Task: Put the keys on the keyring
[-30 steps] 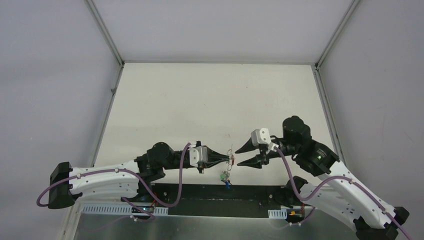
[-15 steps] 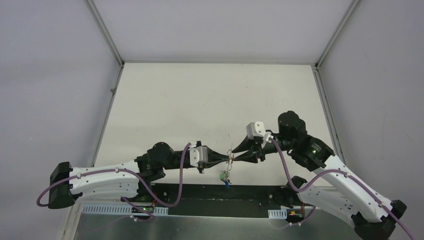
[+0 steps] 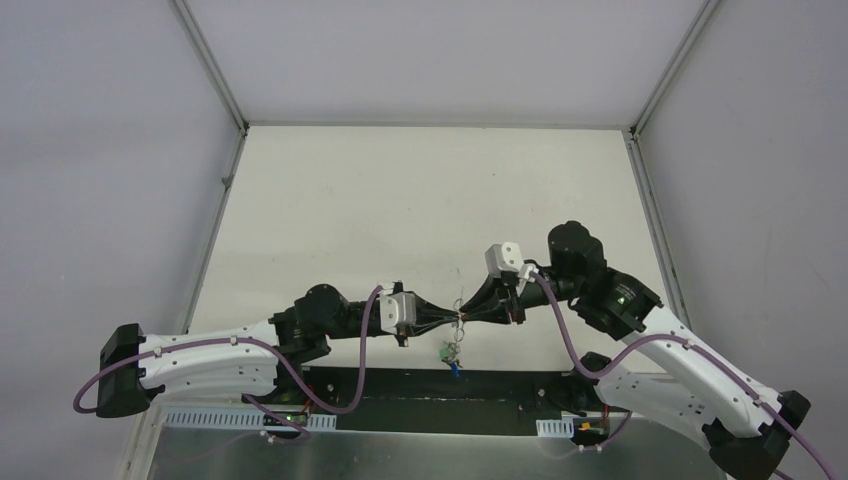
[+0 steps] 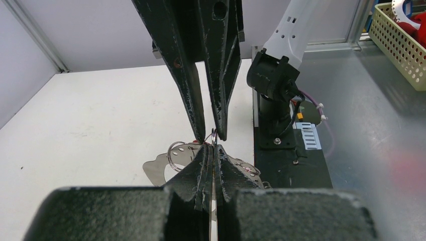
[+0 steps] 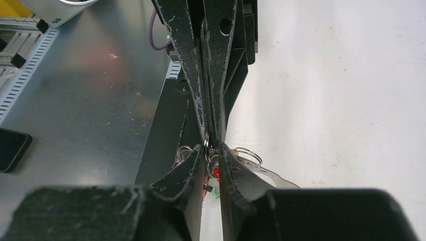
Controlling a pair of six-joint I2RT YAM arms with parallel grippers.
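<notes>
The two arms meet tip to tip at the lower centre of the overhead frame, above the pale worktop [image 3: 420, 200]. The left end effector [image 3: 456, 321] is clenched on the keyring [image 4: 214, 134], a thin wire seen edge-on between its fingertips. The right end effector [image 3: 470, 317] faces it, jaws a narrow gap apart, straddling the same wire with light showing between them. Keys [image 3: 450, 354] with green and blue heads dangle just below the meeting point, at lower centre.

no readable text, labels, brands or numbers anywhere
</notes>
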